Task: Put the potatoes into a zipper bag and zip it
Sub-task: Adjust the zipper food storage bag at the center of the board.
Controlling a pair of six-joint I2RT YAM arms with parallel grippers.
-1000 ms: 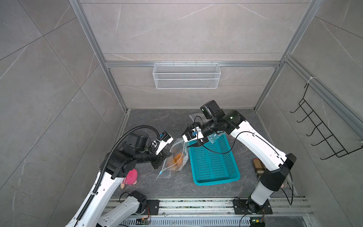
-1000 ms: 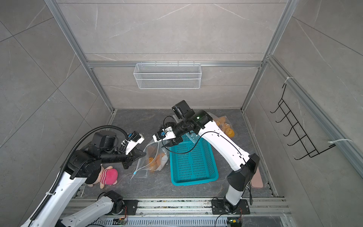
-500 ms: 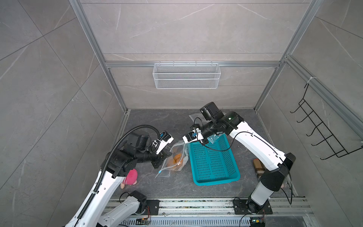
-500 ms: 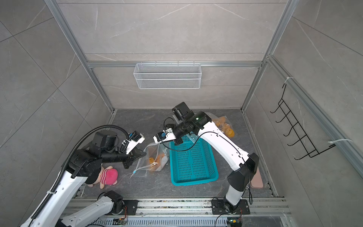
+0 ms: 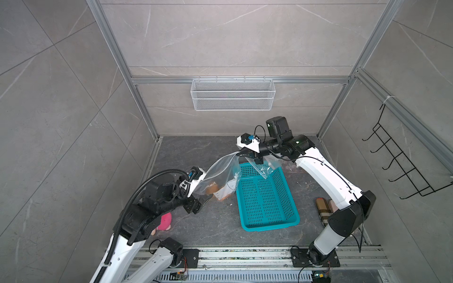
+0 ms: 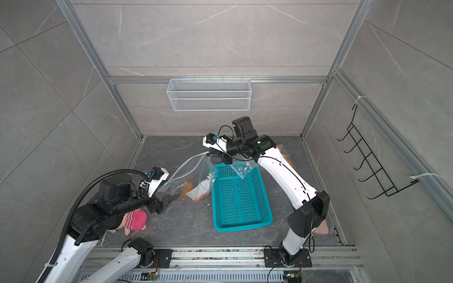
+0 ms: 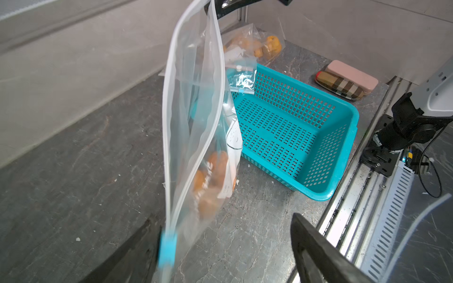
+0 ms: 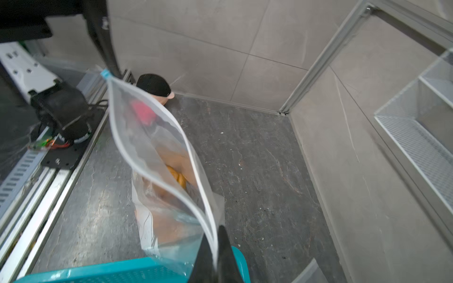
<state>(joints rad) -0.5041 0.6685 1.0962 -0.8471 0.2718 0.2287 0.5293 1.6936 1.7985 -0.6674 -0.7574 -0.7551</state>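
Black and pressed together, the right fingers (image 8: 225, 257) pinch one top corner of the clear zipper bag (image 7: 193, 110) and hold it up above the far end of the teal basket (image 5: 269, 224). From that pinch the bag's white zip track runs down and across to its other top corner, where the blue slider (image 7: 168, 250) sits. The left fingers (image 7: 316, 252) are spread wide apart there. The slider hangs just beside one of them, and neither finger closes on it; blur hides whether it touches. Along most of the track the two lips stand apart, so the mouth gapes. The potatoes (image 7: 208, 181), orange-tan lumps, lie bunched at the bottom of the bag, well below the right fingers and a little ahead of the left ones. The loaded bottom rests on the dark stone counter (image 5: 215, 227) near its middle, just beside the basket's long left side. The basket stands right of the middle, reaching toward the front edge. In the counter's far right corner lies a second clear bag (image 7: 257, 46) with orange lumps in it. A pink case (image 7: 353, 73) and a plaid case (image 7: 340, 85) lie side by side at the right edge, and a pink plush toy (image 6: 136, 219) lies near the front left corner under the left arm.
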